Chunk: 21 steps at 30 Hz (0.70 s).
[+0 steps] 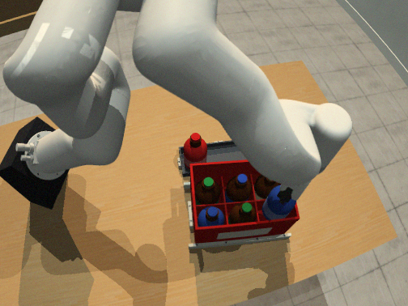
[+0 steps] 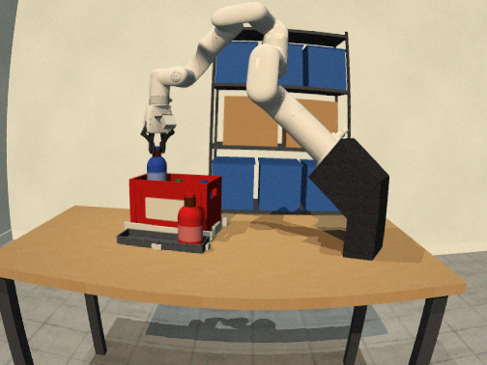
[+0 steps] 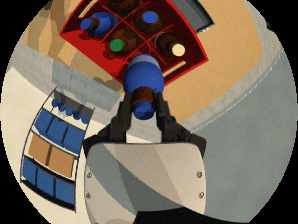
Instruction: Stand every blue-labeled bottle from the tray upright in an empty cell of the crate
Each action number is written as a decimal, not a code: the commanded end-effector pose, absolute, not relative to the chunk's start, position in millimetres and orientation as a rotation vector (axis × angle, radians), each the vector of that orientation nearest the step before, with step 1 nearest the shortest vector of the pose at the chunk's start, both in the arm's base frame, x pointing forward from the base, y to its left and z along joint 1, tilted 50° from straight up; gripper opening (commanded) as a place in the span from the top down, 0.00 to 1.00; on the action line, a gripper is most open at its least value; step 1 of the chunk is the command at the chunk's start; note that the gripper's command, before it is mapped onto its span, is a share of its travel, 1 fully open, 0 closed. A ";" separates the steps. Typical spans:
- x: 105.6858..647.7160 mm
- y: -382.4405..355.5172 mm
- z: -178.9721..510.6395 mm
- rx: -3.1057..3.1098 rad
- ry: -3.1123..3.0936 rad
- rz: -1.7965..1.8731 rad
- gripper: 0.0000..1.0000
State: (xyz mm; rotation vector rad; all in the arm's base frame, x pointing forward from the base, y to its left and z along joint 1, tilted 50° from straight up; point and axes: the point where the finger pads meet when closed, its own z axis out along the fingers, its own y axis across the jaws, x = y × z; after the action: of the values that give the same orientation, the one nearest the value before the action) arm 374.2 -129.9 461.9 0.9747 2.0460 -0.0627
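My gripper [image 2: 157, 144] is shut on the neck of a blue-labeled bottle [image 2: 157, 168], which hangs upright with its lower part inside the front right cell of the red crate [image 1: 248, 200]. The bottle's shoulder stands above the rim. It also shows in the top view [image 1: 278, 202] and in the wrist view [image 3: 143, 82]. Another blue-labeled bottle [image 1: 210, 215] stands in the front left cell. Brown bottles with green caps [image 1: 208, 188] [image 1: 245, 212] and one with a blue cap [image 1: 241, 185] fill other cells. A red-labeled bottle [image 1: 195, 147] stands upright on the grey tray [image 1: 220, 151].
A brown bottle with a cream cap [image 3: 174, 48] stands in the back right cell, next to the held bottle. The tray lies right behind the crate. The arm's black base [image 2: 359, 198] stands on the table. A shelf with boxes [image 2: 280, 126] is behind the table.
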 end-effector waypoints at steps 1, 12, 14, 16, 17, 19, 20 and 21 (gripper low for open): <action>377.0 -131.2 461.6 0.973 2.042 -0.061 1.00; 381.2 -133.5 457.7 0.973 2.042 -0.061 1.00; 381.5 -133.7 457.4 0.973 2.042 -0.061 1.00; 381.7 -133.9 457.2 0.973 2.042 -0.061 1.00; 381.8 -133.9 457.1 0.973 2.042 -0.061 1.00; 381.8 -133.9 457.1 0.973 2.042 -0.061 1.00; 381.8 -133.9 457.1 0.973 2.042 -0.061 1.00; 381.8 -133.9 457.1 0.973 2.042 -0.061 1.00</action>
State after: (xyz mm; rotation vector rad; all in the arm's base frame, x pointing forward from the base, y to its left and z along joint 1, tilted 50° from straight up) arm 381.7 -134.0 455.0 0.9746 2.0459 -0.0625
